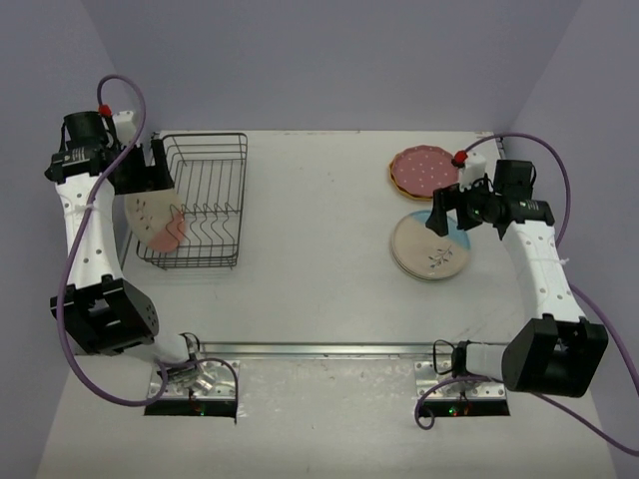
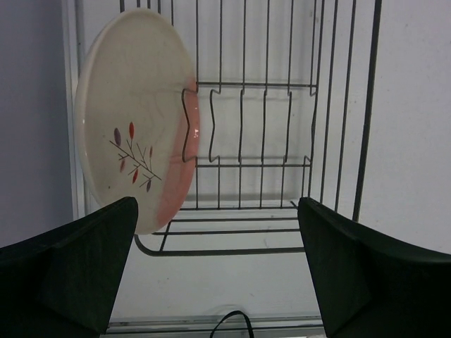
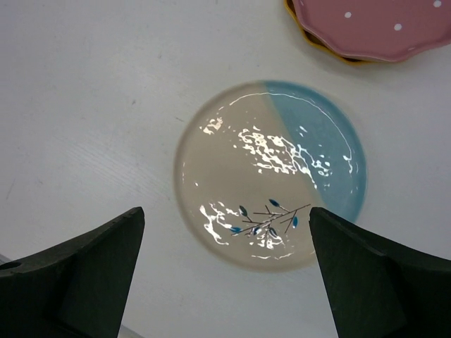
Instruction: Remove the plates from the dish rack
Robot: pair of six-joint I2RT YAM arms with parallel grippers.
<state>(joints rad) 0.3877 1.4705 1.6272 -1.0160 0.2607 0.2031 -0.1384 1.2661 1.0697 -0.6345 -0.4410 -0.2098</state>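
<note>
Pink plate [image 2: 134, 120] ahead-left of L hand [image 2: 217, 205]

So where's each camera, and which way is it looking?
Top external: above and behind, looking down on the table; left arm and right arm show.
Left wrist: on left arm, facing dish rack and pink-tinted plate; left fingers show.
Right wrist: on right arm, facing blue-tinted plate; right fingers show.
Shared: top also shows dish rack and both plates.

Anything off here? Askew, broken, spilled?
Nothing broken or spilled. One oddity: the pink-tinted plate leans tilted at the left side of the dish rack rather than standing upright. The blue-tinted plate and dotted pink plate lie flat on the right.
</note>
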